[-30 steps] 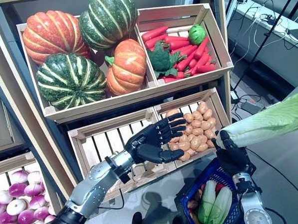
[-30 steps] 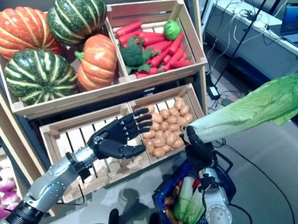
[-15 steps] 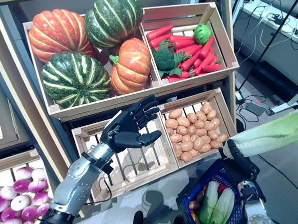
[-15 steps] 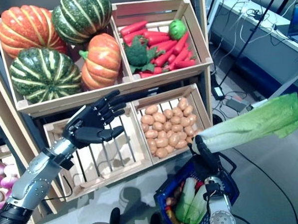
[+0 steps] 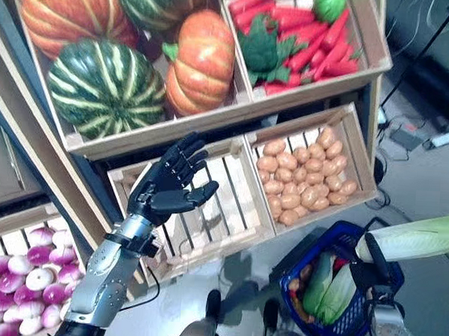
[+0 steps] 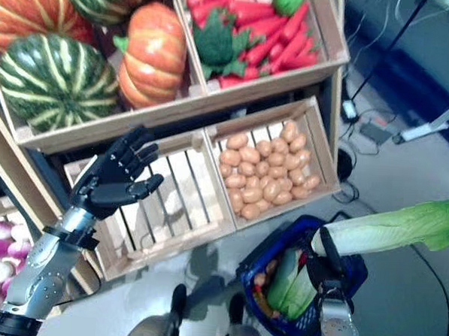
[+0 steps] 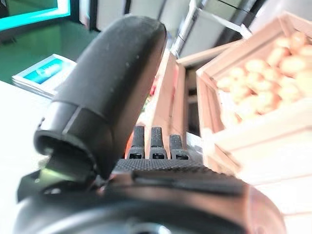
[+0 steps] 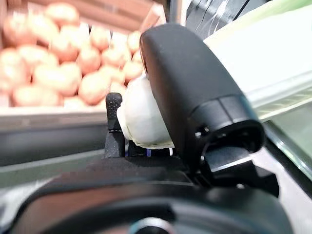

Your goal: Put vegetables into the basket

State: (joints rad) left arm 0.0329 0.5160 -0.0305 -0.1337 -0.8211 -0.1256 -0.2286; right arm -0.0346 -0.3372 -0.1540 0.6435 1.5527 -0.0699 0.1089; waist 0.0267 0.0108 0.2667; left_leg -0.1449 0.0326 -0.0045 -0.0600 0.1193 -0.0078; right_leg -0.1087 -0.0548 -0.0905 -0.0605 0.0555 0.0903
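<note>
Right hand (image 6: 327, 258) is clenched round the stalk end of a romaine lettuce (image 6: 391, 228) hanging just above the blue basket (image 6: 258, 277) at five o'clock, left hand (image 6: 111, 179) spread empty at nine, so lowering and letting go looks next.

Left hand (image 5: 165, 193) raised on a bent arm, palm facing sideways, fingers (image 5: 186, 152) straight and spread, thumb out, holding nothing. Right hand (image 6: 326, 260) low at the right side, fingers curled tight around something, wrist upright.
</note>
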